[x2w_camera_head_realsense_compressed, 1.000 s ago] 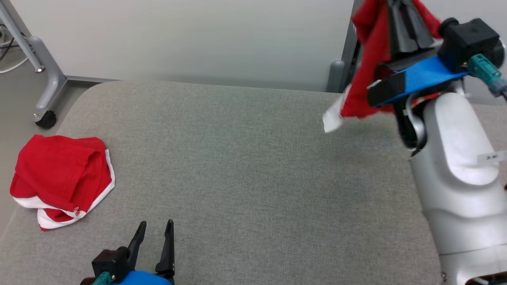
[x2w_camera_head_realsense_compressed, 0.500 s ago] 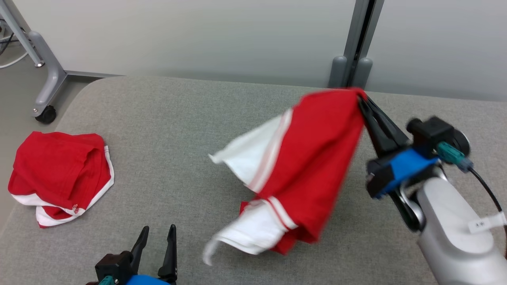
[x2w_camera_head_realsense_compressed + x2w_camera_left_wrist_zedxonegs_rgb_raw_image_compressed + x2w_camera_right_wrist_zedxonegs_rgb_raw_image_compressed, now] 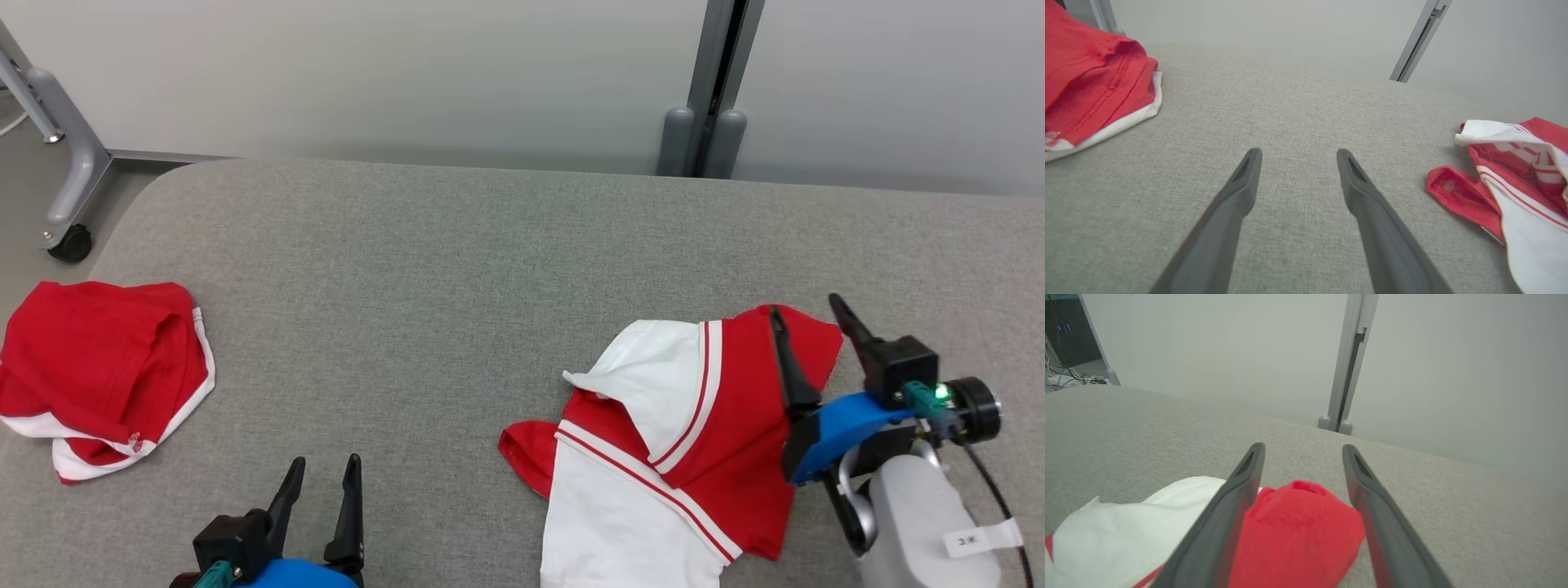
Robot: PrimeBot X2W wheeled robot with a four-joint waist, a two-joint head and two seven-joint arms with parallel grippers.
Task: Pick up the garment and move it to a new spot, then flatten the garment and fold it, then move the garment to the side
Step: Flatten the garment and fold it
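Red-and-white knit garment [image 3: 694, 425] lies crumpled at lower right; right gripper [image 3: 802, 305] and left gripper [image 3: 325, 460] hold jaws wide; flattening likely next, calling for corner grasps.

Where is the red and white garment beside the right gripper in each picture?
Head view: the garment lies crumpled at the lower right.
Left wrist view: the garment is at the right edge.
Right wrist view: the garment is at the bottom, between and left of the right gripper fingers.
Shared landmark: the upright grey post, in all three views.
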